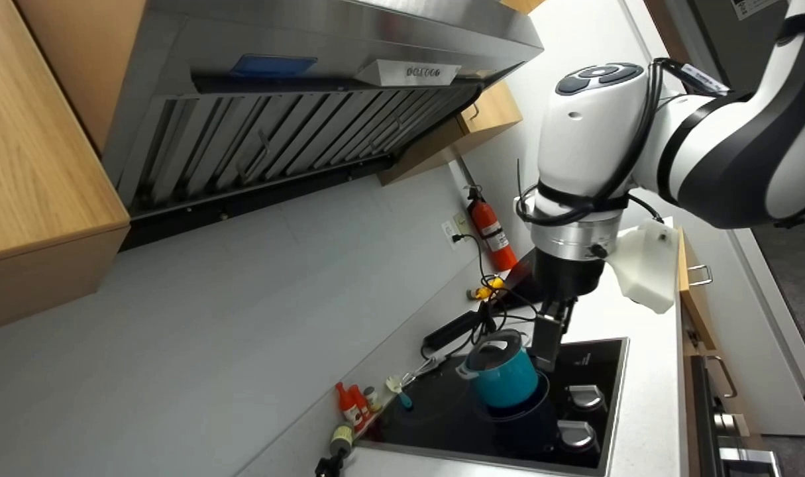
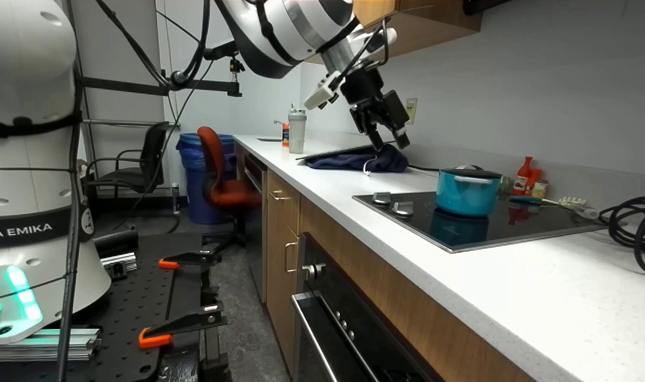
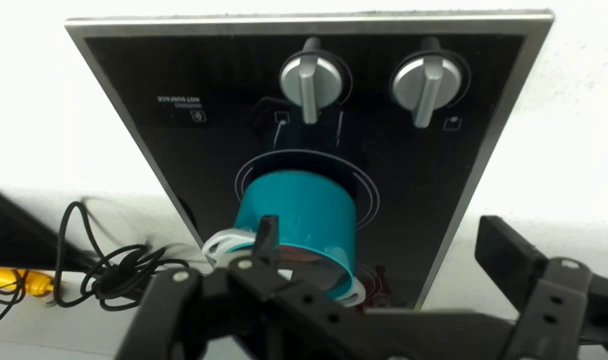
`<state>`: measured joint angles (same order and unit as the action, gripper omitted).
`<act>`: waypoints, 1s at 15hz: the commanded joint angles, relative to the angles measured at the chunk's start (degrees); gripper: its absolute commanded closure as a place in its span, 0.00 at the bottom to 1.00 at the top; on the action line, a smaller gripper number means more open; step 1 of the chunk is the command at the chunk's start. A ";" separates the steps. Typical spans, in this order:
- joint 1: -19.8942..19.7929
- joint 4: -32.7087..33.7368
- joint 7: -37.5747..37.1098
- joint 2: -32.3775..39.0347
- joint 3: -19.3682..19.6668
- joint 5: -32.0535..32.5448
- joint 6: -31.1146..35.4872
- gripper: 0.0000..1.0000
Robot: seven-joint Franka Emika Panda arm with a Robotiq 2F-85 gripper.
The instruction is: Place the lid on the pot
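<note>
The teal pot (image 1: 506, 383) stands upright on a burner of the black cooktop; it also shows in an exterior view (image 2: 466, 195) and the wrist view (image 3: 304, 210). A dark, see-through lid (image 1: 487, 356) lies at the pot's mouth, with a light handle on top; it also shows in an exterior view (image 2: 481, 173). In the wrist view the lid (image 3: 321, 274) is partly hidden by a finger, and I cannot tell whether it sits evenly on the rim. My gripper (image 3: 384, 245) (image 2: 390, 142) is open and empty, above and apart from the pot.
Cooktop knobs (image 3: 311, 82) stand at the front edge. Red bottles (image 2: 523, 176) and utensils (image 2: 561, 204) lie near the back wall. Black cables (image 3: 118, 270) lie beside the cooktop. A range hood (image 1: 296, 132) hangs above. A dark cloth (image 2: 354, 161) lies further along the counter.
</note>
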<state>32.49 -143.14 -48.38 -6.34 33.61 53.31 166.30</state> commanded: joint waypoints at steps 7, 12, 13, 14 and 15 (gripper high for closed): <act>-1.68 -12.28 -4.67 -17.96 -5.69 1.65 -10.27 0.00; -3.99 -15.34 -6.57 -24.75 -8.35 2.07 -13.09 0.00; -4.51 -15.83 -6.73 -25.98 -8.90 2.01 -13.47 0.00; -5.13 -16.27 -6.99 -26.99 -9.47 2.08 -13.61 0.00; -3.47 -13.97 -7.16 -25.69 -8.46 1.61 -13.94 0.00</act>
<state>29.08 -157.15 -52.91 -28.68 25.76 53.32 154.80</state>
